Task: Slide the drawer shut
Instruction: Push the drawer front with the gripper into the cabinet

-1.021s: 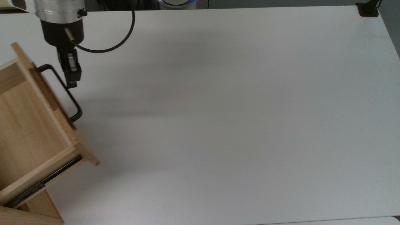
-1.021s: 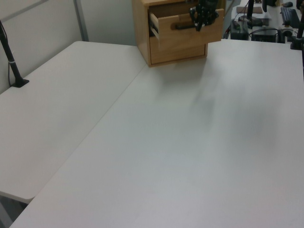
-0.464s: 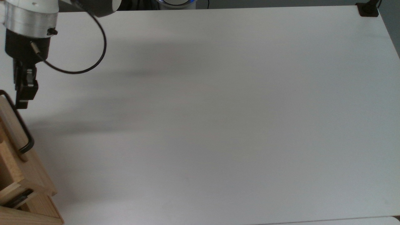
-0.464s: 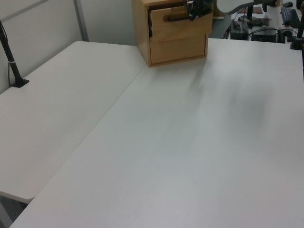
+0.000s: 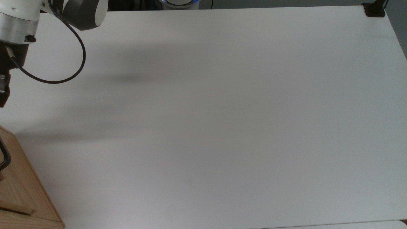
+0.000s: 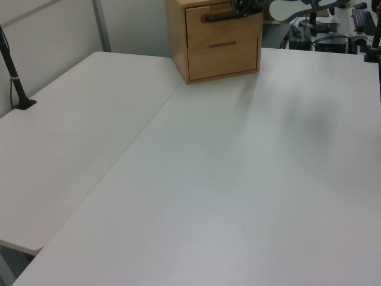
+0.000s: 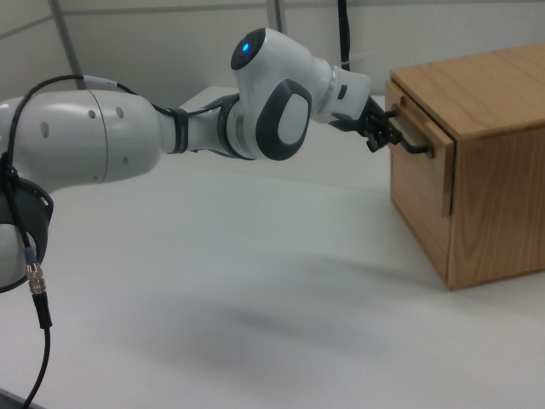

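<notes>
The white table [image 6: 196,179] lies bare from its near edge up to the cabinet [image 6: 214,56], which stands at the far end of it in the left view and serves here as the landmark. In the cabinet's upper slot sits the drawer [image 6: 223,27], its front all but flush with the cabinet face in the left view, though the right view shows the drawer front standing just proud of the cabinet face, so I judge the slide nearly or fully done. The gripper [image 7: 379,135] is at the drawer's black handle [image 7: 410,136], reaching slantwise down from the open side, a posture suited to pushing straight along the rails. Its fingers are nearly shut, but whether they clasp the handle, I cannot tell.
</notes>
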Robot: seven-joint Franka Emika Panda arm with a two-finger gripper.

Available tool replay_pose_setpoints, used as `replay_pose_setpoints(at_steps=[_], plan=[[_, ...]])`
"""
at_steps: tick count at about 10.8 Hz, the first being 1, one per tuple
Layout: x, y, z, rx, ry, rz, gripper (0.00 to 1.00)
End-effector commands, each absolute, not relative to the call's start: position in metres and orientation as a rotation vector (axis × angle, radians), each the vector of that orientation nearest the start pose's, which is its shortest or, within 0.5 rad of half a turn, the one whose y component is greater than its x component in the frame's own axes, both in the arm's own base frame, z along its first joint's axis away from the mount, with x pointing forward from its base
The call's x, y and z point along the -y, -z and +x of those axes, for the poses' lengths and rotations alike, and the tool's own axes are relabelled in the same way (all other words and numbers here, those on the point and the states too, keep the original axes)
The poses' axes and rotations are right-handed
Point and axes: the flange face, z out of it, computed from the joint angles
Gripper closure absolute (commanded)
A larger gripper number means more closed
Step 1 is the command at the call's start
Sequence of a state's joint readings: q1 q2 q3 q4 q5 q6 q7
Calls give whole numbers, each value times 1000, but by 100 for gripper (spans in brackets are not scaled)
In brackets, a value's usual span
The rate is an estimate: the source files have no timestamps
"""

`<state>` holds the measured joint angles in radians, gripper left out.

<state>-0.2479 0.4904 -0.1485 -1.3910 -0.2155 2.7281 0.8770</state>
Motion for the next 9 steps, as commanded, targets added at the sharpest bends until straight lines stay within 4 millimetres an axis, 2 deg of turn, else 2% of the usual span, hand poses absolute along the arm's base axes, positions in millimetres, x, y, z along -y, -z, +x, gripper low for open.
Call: replay_pose_setpoints(at_steps=[1, 4, 5, 6, 7, 9], plan=[[271, -535, 706, -1438, 1446, -2415, 93], [286, -539, 700, -1434, 1505, -2379, 91], [286, -541, 698, -1436, 1502, -2379, 89], [280, -552, 694, -1436, 1502, -2356, 88], [265, -566, 684, -1427, 1485, -2343, 88], [206, -580, 669, -1404, 1326, -2384, 76]])
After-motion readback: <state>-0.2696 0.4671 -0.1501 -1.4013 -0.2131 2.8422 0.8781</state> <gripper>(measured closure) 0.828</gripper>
